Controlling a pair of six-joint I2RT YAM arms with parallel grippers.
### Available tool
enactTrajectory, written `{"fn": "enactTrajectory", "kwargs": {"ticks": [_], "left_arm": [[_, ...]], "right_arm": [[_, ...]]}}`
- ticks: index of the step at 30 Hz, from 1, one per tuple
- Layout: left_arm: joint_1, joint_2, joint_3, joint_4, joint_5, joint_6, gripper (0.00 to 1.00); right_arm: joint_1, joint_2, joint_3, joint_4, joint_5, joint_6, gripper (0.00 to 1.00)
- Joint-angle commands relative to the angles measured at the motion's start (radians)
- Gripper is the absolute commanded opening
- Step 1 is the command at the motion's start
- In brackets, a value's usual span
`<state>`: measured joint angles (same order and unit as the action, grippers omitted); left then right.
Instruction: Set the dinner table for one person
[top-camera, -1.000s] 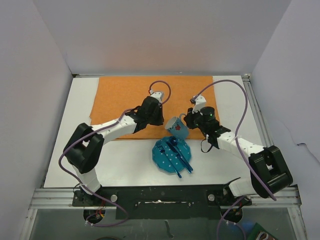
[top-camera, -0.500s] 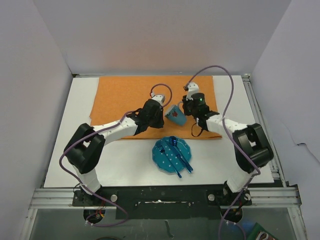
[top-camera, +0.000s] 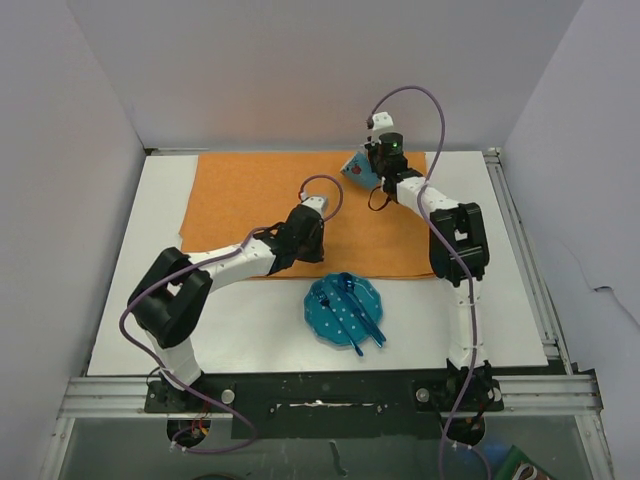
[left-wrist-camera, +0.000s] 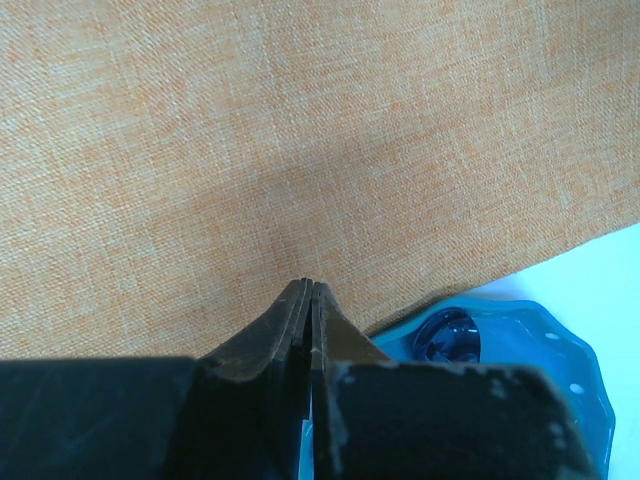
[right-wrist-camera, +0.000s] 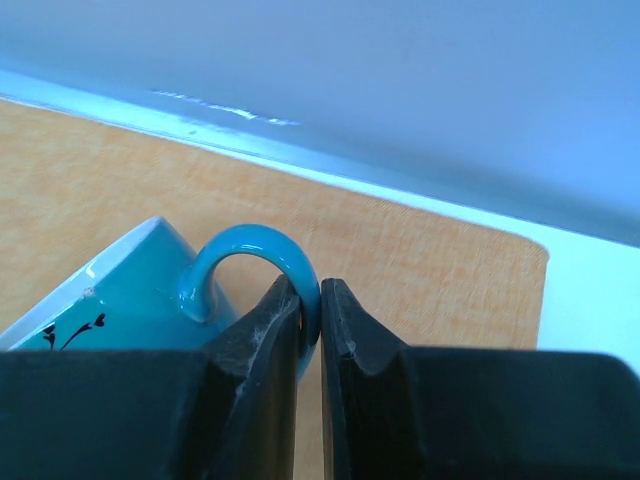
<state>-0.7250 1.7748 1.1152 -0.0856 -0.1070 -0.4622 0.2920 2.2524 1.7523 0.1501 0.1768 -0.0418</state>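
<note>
1. At the far right corner of the orange cloth (top-camera: 250, 200), the right gripper (right-wrist-camera: 318, 290) is clamped on the handle (right-wrist-camera: 250, 262) of a teal mug (right-wrist-camera: 130, 295). The loop of the handle is pinched between the two black fingers.
2. Mug is tilted, its white-lined rim turned away from the fingers. Small dark heart marks show on its side, and a red mark shows from above. I cannot tell whether it touches the cloth.
3. Right arm is stretched far out from its base, with the mug close to the back wall.
4. Left gripper (left-wrist-camera: 311, 287): jaws pressed together, with nothing between them. The tip points down at the cloth near its front edge. Contact with the cloth cannot be judged.
5. Just off that front edge sits a blue plate (top-camera: 314, 318), resting on bare tabletop near the left gripper and well apart from the mug.
6. Blue cutlery (top-camera: 360, 318) lies across the plate. The pieces are bunched together, with handles pointing toward the arm bases.
7. Dinner table (top-camera: 250, 335): the white top spans the whole work area under both arms. The cloth covers its far middle part, with white showing along the left, right and near sides.
</note>
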Motion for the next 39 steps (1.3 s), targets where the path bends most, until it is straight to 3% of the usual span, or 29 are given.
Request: {"fn": "enactTrajectory", "kwargs": {"ticks": [1, 4, 6, 17, 25, 30, 32, 34, 39], "left_arm": [[-0.026, -0.016, -0.020, 0.086, 0.015, -0.004, 0.01], [-0.039, 0.005, -0.026, 0.103, 0.012, 0.001, 0.01], [-0.042, 0.024, -0.010, 0.091, 0.003, 0.006, 0.01], [-0.049, 0.083, 0.031, 0.073, -0.005, 0.008, 0.01], [-0.066, 0.054, 0.010, 0.079, -0.029, 0.006, 0.00], [-0.071, 0.030, -0.007, 0.081, -0.036, 0.002, 0.00], [-0.072, 0.024, -0.008, 0.078, -0.038, 0.002, 0.00], [-0.076, 0.017, -0.009, 0.076, -0.045, 0.002, 0.00], [-0.079, 0.008, -0.012, 0.075, -0.051, 0.001, 0.01]], "right_arm": [[-0.058, 0.126, 0.216, 0.048, 0.039, -0.056, 0.00], [-0.086, 0.272, 0.450, -0.061, 0.036, -0.051, 0.00], [-0.094, 0.307, 0.495, -0.082, 0.057, -0.044, 0.00], [-0.085, 0.019, -0.119, 0.248, 0.126, 0.015, 0.00], [-0.034, -0.075, -0.319, 0.358, 0.204, 0.012, 0.00], [-0.030, -0.080, -0.315, 0.289, 0.188, 0.042, 0.00], [-0.031, -0.081, -0.307, 0.259, 0.157, 0.044, 0.29], [-0.030, -0.091, -0.313, 0.253, 0.138, 0.042, 0.48], [-0.025, -0.150, -0.360, 0.251, 0.131, 0.049, 0.51]]}}
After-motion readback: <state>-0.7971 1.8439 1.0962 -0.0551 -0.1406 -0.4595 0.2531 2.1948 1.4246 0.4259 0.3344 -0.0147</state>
